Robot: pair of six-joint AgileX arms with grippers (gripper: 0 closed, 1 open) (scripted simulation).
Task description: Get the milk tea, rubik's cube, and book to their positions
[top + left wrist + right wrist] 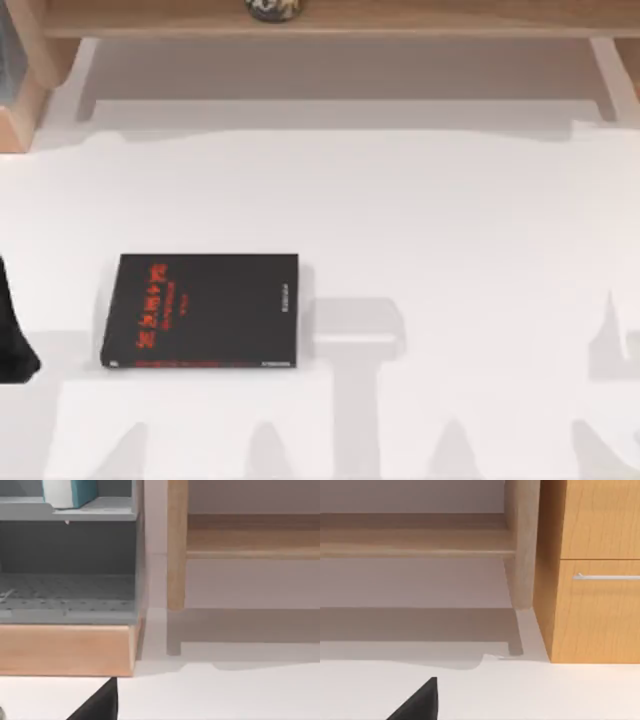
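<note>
The left gripper [97, 707] is hanging low over the white table [450, 250] at its left edge, where the left arm [12, 335] is showing as a dark shape. Whether this gripper is released or clenched cannot be told. It is facing a wooden cabinet [65, 650] with a grey open compartment. Beside the cabinet, a wooden shelf [250, 542] is running along the back of the table on a slim post.

The right gripper [417, 705] is hovering over the table's right side, and its state cannot be told either. It is facing a wooden drawer unit [595, 610] with a metal handle [607, 576].

Near the left arm, a thin black book [205, 310] with red lettering is lying flat on the table, cover up. A small round dark thing [272, 8] is sitting on the back shelf.

A box-shaped item [75, 491] is resting on the upper grey shelf [100, 507] inside the cabinet, showing a light-blue side and a white side.
</note>
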